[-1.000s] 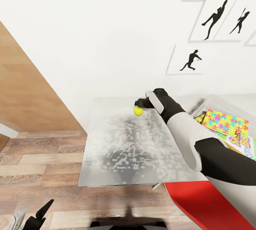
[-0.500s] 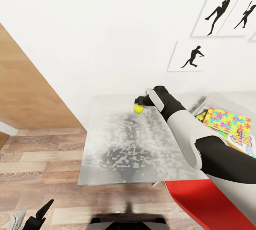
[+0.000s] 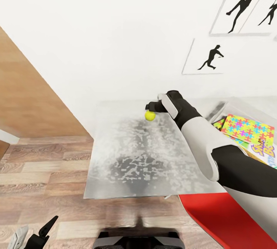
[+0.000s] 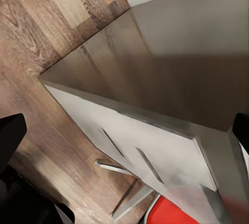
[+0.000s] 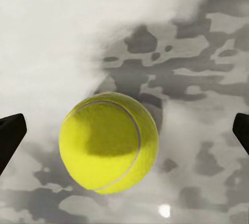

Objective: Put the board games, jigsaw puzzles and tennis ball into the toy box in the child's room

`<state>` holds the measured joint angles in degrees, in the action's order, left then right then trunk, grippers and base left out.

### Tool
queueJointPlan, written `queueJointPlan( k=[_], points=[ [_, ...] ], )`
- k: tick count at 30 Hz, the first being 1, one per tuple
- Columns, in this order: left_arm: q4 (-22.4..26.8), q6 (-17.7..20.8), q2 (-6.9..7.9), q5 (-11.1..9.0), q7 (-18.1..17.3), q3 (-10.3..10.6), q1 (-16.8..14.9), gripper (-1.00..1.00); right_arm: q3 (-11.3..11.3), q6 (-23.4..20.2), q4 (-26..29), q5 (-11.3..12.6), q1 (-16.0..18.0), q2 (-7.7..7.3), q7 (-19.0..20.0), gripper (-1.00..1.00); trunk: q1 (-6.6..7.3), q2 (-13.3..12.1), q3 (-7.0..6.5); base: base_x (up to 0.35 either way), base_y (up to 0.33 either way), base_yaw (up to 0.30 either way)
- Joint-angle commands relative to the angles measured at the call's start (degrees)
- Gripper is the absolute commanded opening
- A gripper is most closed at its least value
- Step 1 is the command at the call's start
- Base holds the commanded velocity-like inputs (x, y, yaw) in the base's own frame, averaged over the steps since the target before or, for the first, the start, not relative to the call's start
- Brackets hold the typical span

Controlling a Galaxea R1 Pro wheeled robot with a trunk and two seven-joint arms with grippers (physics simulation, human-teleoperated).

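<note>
The right gripper [image 3: 151, 107] hangs directly over the tennis ball [image 3: 150, 115] at the table's [image 3: 127, 164] far edge, fingers spread wide to straddle it. The toy box [image 3: 231, 107] waits at right; the left gripper [image 3: 36, 233] idles low, its jaws parted.

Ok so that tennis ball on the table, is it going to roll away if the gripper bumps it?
Probably yes: the tennis ball is round and sits on the smooth, flat table, so a nudge could send it rolling. It looks light and slightly fuzzy, so the open right gripper should hold it if centred.
</note>
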<state>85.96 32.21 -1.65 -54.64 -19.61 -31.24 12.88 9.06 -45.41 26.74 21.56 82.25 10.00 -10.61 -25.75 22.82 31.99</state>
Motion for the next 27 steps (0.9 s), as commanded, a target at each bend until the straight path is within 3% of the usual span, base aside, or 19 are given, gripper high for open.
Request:
queueJointPlan(
  k=[1,15,27],
  points=[
    [0.1,0.5,-0.04,-0.4,0.0,-0.1,0.0,1.0,0.2,-0.1,0.0,0.6,0.1,0.0,-0.2,1.0,-0.03,0.1,0.17,0.0,0.0,0.0],
    [0.1,0.5,-0.02,-0.4,0.0,-0.1,0.0,1.0,0.2,0.1,0.0,0.6,0.2,0.0,2.4,1.0,-0.03,0.1,1.4,0.0,0.0,0.0],
    [0.0,0.5,-0.02,-0.4,0.1,-0.1,0.0,1.0,0.2,0.5,0.2,0.5,0.0,0.0,2.7,1.0,-0.03,0.1,1.66,0.0,0.0,0.0]
  ],
)
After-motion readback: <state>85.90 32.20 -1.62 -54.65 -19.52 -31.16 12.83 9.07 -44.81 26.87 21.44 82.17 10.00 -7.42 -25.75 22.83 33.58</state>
